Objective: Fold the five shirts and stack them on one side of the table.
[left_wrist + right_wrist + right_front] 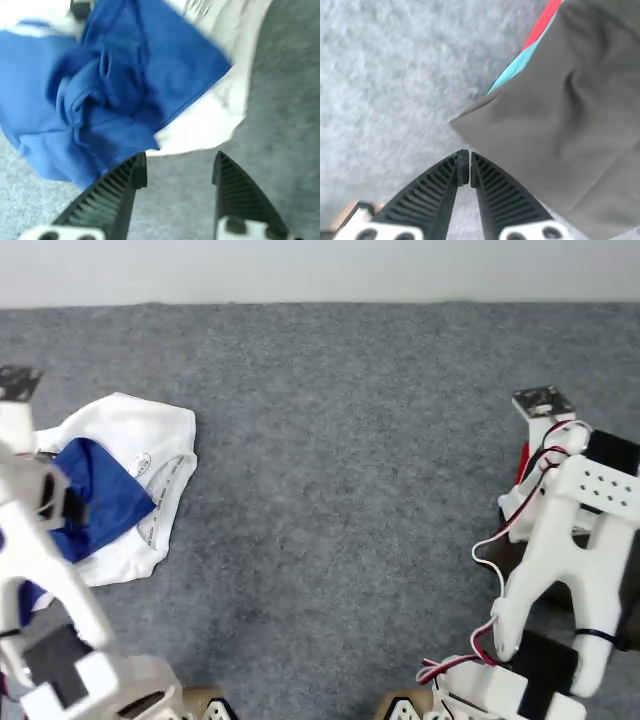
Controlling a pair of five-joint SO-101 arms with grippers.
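Grey felt table (340, 440) with two shirt heaps. A bunched blue shirt (105, 495) lies on the white shirt (150, 435). The left gripper (180, 157) hovers just beside the white shirt's hem, jaws wide apart and empty. Well apart from the white shirt, across the table, the right gripper (468, 155) has its jaws pressed together on nothing, near the corner of a dark grey shirt (570, 125) that overlies red and teal fabric (542, 22). Risks: a pinch at the hem probably catches both layers and drags the blue shirt along; closed jaws would shove the grey corner rather than grasp it.

Overhead looks down; wrists close (shirts (130, 430) shared).
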